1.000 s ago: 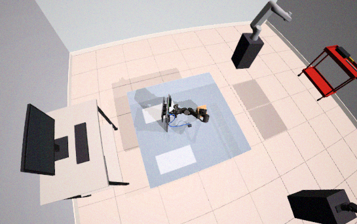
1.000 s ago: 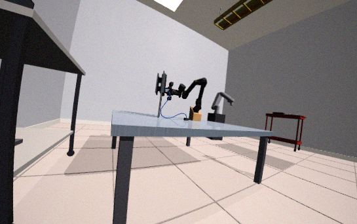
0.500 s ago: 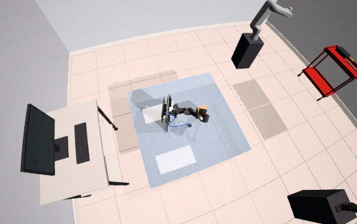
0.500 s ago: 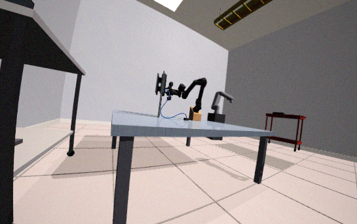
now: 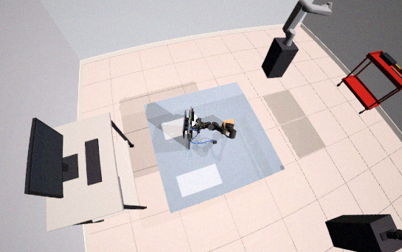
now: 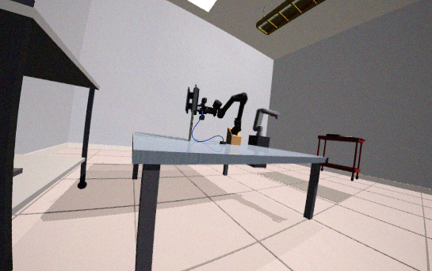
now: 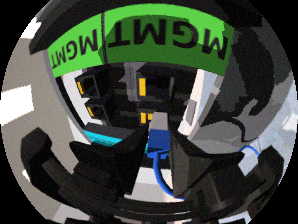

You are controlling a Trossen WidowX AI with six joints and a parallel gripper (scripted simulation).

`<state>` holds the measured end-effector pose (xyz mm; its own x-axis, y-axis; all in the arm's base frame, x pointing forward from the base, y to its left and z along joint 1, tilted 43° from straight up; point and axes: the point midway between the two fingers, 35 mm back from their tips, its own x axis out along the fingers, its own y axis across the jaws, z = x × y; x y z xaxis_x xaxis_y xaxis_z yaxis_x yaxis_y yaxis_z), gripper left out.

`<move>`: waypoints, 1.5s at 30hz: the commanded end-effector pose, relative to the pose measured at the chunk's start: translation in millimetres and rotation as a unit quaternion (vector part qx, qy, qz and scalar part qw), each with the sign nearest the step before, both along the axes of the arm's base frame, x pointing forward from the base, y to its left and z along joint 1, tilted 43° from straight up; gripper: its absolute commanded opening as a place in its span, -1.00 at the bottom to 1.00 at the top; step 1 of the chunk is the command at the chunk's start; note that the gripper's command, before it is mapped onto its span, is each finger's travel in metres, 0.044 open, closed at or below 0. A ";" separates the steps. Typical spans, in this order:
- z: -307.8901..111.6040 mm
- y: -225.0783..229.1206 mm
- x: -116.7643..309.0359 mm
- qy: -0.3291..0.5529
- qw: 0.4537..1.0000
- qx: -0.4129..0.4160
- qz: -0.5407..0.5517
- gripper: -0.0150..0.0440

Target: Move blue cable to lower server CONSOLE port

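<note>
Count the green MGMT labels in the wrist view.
2. The smaller-looking label is at upper left; the larger-looking label is just right of it, across a thin dark gap. Others could be hidden behind the dark parts.

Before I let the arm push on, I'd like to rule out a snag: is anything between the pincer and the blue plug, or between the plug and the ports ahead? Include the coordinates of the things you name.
Nothing visible: the pincer (image 7: pixel 157 127) is shut on the blue plug (image 7: pixel 159 140), and no loose object shows between it and the ports.
</note>
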<state>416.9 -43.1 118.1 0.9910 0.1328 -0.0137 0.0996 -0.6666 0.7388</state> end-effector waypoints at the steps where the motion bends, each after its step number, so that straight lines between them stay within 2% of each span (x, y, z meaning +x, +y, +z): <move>1: 2.0 -1.6 2.3 -0.004 1.000 0.001 -0.004 -0.49; 45: 0.8 -2.1 7.7 -0.005 1.000 0.001 -0.005 -0.49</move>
